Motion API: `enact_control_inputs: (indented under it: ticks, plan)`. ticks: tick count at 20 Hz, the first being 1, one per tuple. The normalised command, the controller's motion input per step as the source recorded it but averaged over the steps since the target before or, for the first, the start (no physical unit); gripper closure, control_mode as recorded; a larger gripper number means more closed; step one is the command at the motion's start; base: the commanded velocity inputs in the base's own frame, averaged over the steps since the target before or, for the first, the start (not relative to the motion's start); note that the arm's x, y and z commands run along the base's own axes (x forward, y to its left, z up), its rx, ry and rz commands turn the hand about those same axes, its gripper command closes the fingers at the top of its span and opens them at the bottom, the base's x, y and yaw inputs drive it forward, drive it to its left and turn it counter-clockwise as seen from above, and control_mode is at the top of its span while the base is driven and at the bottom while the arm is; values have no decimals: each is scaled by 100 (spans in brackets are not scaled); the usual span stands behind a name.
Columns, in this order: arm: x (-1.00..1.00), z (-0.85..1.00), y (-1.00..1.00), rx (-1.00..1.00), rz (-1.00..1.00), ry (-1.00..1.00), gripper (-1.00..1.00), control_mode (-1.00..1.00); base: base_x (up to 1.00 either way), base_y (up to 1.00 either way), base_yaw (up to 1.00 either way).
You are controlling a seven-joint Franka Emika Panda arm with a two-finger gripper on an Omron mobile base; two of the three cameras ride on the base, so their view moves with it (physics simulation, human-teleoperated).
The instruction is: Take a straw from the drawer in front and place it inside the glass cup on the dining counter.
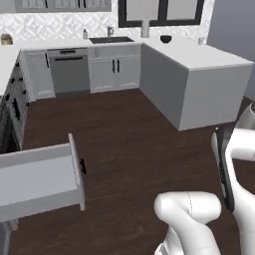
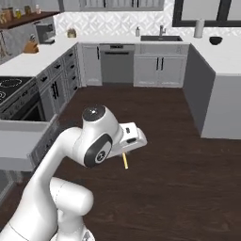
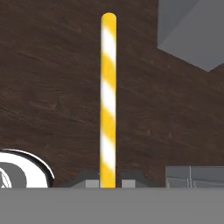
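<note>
The gripper is clenched on the base of the straw, which stands out straight from the fingertips over dark floor; judged light, stiff, slick and easily twisted, so the low end-grip wants slow turns; just left, the drawer hangs open, its corner to avoid; ahead bare floor gives swing room; farthest, the glass cup on the dining counter
</note>
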Motion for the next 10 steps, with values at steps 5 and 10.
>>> enact_control_inputs:
  ticks: [5,10]
  plan:
    - [0,0,0,0,0,0,100,100,98,-54,-35]
    - [0,0,0,0,0,0,100,100,100,-46,-34]
